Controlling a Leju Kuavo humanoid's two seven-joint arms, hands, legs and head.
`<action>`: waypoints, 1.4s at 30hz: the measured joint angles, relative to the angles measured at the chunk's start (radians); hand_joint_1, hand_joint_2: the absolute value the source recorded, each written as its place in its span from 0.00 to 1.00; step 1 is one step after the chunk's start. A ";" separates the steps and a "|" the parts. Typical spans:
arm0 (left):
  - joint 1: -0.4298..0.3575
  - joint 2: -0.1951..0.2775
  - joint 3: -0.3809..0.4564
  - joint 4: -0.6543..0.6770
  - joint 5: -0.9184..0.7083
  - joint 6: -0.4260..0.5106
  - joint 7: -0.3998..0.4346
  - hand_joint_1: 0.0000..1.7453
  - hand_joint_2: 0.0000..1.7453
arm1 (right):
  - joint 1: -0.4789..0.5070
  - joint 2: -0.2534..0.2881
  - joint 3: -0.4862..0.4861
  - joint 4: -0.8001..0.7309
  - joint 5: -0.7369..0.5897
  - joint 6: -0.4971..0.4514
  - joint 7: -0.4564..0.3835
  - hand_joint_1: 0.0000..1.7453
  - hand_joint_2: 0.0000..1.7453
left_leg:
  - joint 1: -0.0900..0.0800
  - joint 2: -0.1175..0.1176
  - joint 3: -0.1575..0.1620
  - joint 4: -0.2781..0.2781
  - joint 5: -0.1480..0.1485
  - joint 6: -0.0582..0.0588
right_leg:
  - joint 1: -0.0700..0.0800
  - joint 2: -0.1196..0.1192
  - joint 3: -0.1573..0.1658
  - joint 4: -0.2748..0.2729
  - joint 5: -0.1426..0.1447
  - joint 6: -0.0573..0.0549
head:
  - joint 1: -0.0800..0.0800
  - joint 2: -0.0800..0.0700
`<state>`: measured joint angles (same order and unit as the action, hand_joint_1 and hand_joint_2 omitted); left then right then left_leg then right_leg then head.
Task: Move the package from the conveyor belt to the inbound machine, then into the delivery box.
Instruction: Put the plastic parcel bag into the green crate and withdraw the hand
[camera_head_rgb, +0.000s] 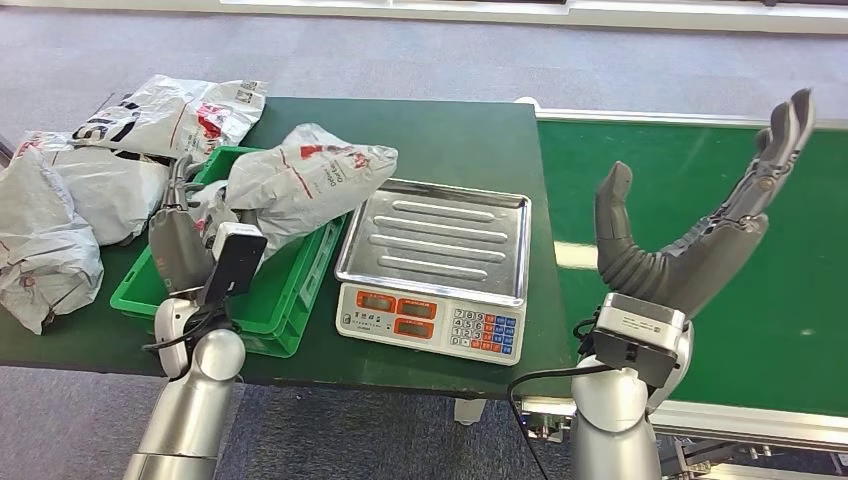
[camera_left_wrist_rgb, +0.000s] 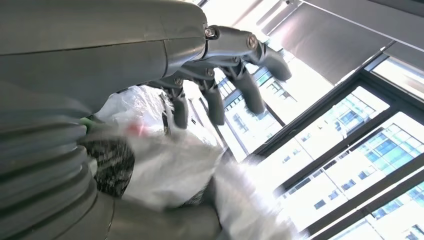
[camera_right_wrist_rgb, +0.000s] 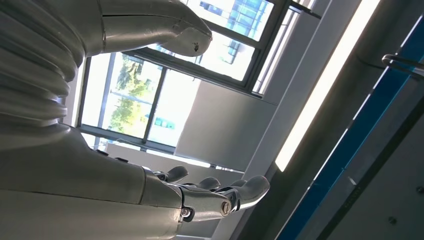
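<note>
Your left hand (camera_head_rgb: 185, 235) sits at the left of the head view, over the green box (camera_head_rgb: 150, 290), and the package (camera_head_rgb: 305, 180) lies tilted across the box's far right corner, one end reaching toward the scale (camera_head_rgb: 435, 255) in the middle of the frame. In the left wrist view the fingers (camera_left_wrist_rgb: 215, 102) are spread above the white plastic with air between, so the hand looks open, or at most resting against the bag; whether the thumb touches it you cannot tell. Your right hand (camera_head_rgb: 700, 225) stands at the right of the frame, palm up and fingers wide apart over the belt (camera_head_rgb: 800, 300), holding nothing. Judging by this, the weighing is done and the step in hand is settling the package into the box. It is not fully inside: it leans on the rim and part overhangs toward the scale. To finish well, keep the left hand low and nudge the bag's near end down and toward the lower left of the frame, so that it slides off the rim and lies flat in the box. Push on the bulk of the bag and not on a loose fold, for soft plastic is likely to crumple and spring back. Lift the fingers straight up when you leave, so none snags the film and drags it out. Other bags (camera_head_rgb: 70, 200) lie on the table (camera_head_rgb: 450, 140) at the upper left; stay off them. Keep the right hand where it is, ready over the belt.
</note>
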<state>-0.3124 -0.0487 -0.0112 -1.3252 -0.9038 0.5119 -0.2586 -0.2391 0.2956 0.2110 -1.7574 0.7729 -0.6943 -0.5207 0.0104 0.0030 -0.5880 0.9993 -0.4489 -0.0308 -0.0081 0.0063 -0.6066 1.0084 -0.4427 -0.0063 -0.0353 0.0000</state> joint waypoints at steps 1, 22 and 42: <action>0.001 -0.002 0.003 -0.003 0.001 0.000 -0.001 0.00 1.00 | 0.000 0.000 0.000 0.000 0.000 0.000 0.000 0.00 1.00 | 0.000 0.000 0.000 0.000 0.000 0.000 | 0.000 0.000 0.000 0.000 0.000 0.000 | 0.000 0.000; 0.004 -0.011 0.013 -0.016 0.002 0.000 -0.003 0.00 1.00 | 0.000 0.000 0.000 0.002 0.000 0.000 0.000 0.00 1.00 | 0.000 0.000 0.000 0.000 0.000 0.000 | 0.000 0.000 0.000 0.000 0.000 0.000 | 0.000 0.000; 0.079 -0.054 0.052 -0.249 0.802 -0.300 -0.355 0.00 1.00 | 0.001 -0.006 0.033 0.019 -0.174 0.011 0.011 0.00 1.00 | 0.000 0.001 -0.001 0.000 -0.001 0.000 | 0.000 0.000 0.000 0.000 0.000 0.000 | 0.000 0.000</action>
<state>-0.2335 -0.1032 0.0404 -1.5744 -0.1018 0.2116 -0.6136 -0.2385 0.2892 0.2442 -1.7388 0.5989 -0.6837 -0.5099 0.0105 0.0035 -0.5885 0.9992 -0.4496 -0.0303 -0.0081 0.0067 -0.6066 1.0084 -0.4431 -0.0061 -0.0353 0.0000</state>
